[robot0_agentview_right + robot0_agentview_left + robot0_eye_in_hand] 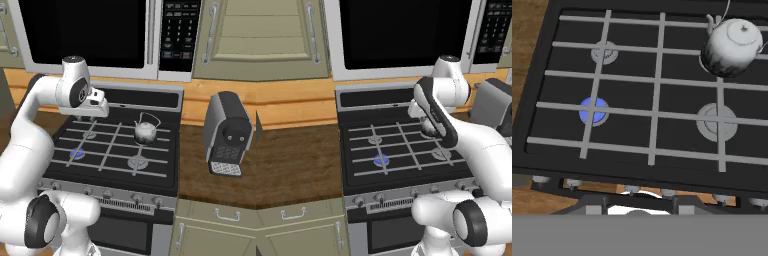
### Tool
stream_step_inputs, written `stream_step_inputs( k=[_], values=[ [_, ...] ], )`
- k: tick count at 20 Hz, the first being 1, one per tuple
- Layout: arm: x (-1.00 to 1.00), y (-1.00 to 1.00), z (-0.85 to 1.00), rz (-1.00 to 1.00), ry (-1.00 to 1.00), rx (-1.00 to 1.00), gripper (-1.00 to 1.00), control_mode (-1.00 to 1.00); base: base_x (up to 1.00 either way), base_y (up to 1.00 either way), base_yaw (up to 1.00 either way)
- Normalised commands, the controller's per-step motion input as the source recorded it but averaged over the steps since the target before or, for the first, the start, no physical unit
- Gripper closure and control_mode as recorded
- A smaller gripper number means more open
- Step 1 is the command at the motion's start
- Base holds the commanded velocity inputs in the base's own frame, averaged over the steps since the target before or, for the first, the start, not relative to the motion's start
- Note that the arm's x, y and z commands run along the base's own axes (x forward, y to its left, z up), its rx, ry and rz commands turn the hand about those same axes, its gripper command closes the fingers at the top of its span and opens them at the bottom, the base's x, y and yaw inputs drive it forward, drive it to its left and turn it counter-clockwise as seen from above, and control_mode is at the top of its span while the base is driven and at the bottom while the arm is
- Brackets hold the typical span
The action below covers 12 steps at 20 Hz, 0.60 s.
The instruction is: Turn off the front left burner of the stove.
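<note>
Left base view: the stove stands between a brown wooden worktop on its left and a grey coffee machine at the right edge. The front left burner shows a blue centre under the grey grate bars, near the stove's front edge and left of middle. A row of small knobs runs along the silver front trim below it. The white arm rises from the lower right and bends over the right half of the cooktop; its end effector is hidden behind the arm's own links here. A microwave hangs above the stove.

Right base view: the end effector hangs high above the front middle of the stove, to the right of the front left burner, apart from it. Whether its fingers are open or closed I cannot tell. A silver kettle sits on the rear right burner.

Hand view: looking down on the cooktop, the front left burner glows blue at left of centre, the kettle at upper right, the knobs along the bottom edge
</note>
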Motion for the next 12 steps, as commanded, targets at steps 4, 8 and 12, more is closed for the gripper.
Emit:
stream_step_inputs(
  k=[4,8,12],
  values=[
    [-0.30,0.36,-0.04,0.05,0.00,-0.08,-1.00,-1.00,0.00,0.00,0.00],
    [-0.77,0.97,-0.24,0.20,0.00,-0.27,-1.00,-1.00,0.00,0.00,0.00],
    [-0.81,0.87,-0.16,0.17,-0.04,-0.23,-1.00,-1.00,0.00,0.00,0.00]
  ],
)
